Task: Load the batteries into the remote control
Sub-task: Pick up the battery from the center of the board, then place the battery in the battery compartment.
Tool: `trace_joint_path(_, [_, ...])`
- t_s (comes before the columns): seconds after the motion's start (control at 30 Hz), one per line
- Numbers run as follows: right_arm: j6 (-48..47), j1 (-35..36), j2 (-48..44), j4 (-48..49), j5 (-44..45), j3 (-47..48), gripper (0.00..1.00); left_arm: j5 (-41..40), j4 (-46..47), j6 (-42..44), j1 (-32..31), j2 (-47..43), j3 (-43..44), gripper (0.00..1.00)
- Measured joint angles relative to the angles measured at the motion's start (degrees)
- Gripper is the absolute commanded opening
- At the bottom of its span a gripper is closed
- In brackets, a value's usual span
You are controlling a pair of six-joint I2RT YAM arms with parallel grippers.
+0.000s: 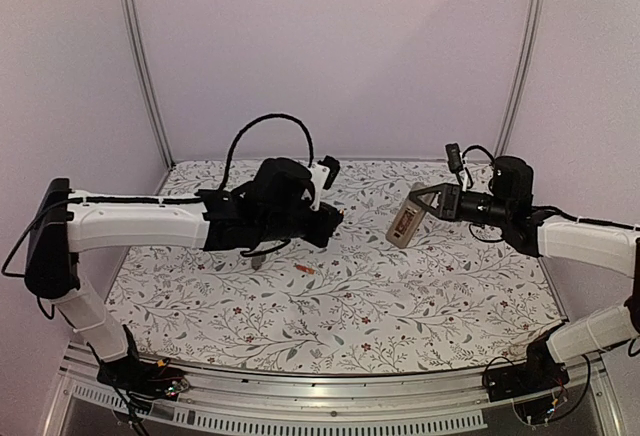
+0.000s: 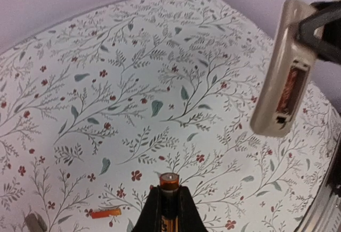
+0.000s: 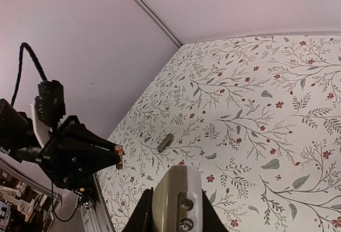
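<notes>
Left jaws grip one battery (image 2: 169, 181), tip protruding, above the worktop (image 1: 400, 326). Right jaws clamp the remote control (image 1: 405, 221) aloft at its 3 o'clock, with the battery bay (image 2: 290, 91) open and something orange-red inside. Second battery (image 1: 305, 270) lies on the worktop at 7 o'clock.

A tabletop (image 1: 420, 306) covered with a white cloth printed with grey-green leafy sprigs and small red flowers fills the work area. A small flat grey plastic piece (image 3: 165, 142) lies flat on this cloth, with patterned surface showing all around it. Pale lilac walls (image 1: 340, 46) close in the back and sides. Two slim metal posts (image 1: 145, 66) rise at the rear corners, and a slotted metal rail (image 1: 330, 393) runs along the near edge.
</notes>
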Motion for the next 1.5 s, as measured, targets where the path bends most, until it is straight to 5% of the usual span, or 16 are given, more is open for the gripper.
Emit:
trace_joint_path(0.17, [8.24, 0.17, 1.16, 14.49, -3.8, -3.43, 0.0, 7.08, 17.2, 4.72, -0.42, -7.21, -1.73, 0.0])
trace_joint_path(0.3, [14.01, 0.83, 2.91, 25.51, -5.31, -4.7, 0.0, 11.98, 22.25, 8.7, -1.31, -6.47, -1.46, 0.0])
trace_joint_path(0.6, [21.75, 3.93, 8.5, 40.0, -6.29, -4.87, 0.0, 15.74, 22.18, 15.04, -4.39, -2.19, 3.04, 0.0])
trace_joint_path(1.17, [26.71, 5.27, 10.69, 48.76, -6.05, -5.4, 0.0, 9.31, 15.87, 18.56, -4.98, 2.58, 9.66, 0.0])
trace_joint_path(1.5, [27.98, 5.27, 11.21, 50.66, -4.76, -5.99, 0.0, 8.17, 13.35, 18.36, -5.2, 3.37, 11.69, 0.14])
